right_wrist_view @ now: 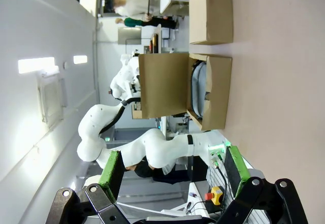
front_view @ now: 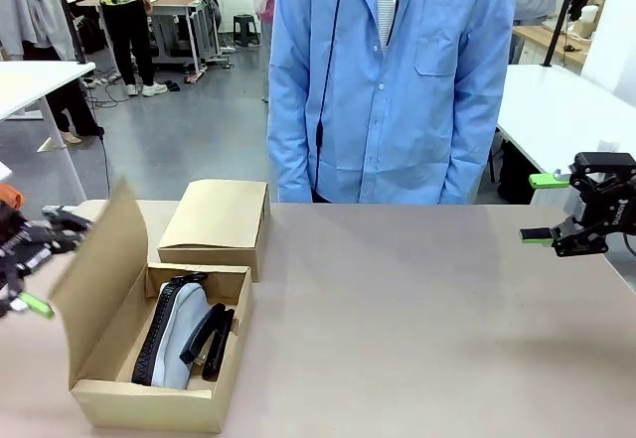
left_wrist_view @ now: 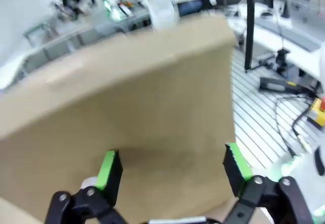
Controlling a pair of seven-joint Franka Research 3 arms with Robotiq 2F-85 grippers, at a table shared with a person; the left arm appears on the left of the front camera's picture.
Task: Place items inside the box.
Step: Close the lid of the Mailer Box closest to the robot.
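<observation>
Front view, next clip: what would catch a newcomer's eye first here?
The open cardboard box at the table's near left, a grey zip pouch and a black stapler lying inside, its tall flap raised toward the left gripper, whose open fingers face that flap. A second, closed box sits just behind. At the right edge the right gripper hangs open above bare table, with a person in a blue shirt standing opposite.

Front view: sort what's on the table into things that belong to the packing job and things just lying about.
Part of the job:
- open cardboard box
- grey zip pencil pouch inside it
- one black stapler inside it, beside the pouch

Lying about:
- closed cardboard box behind the open one
</observation>
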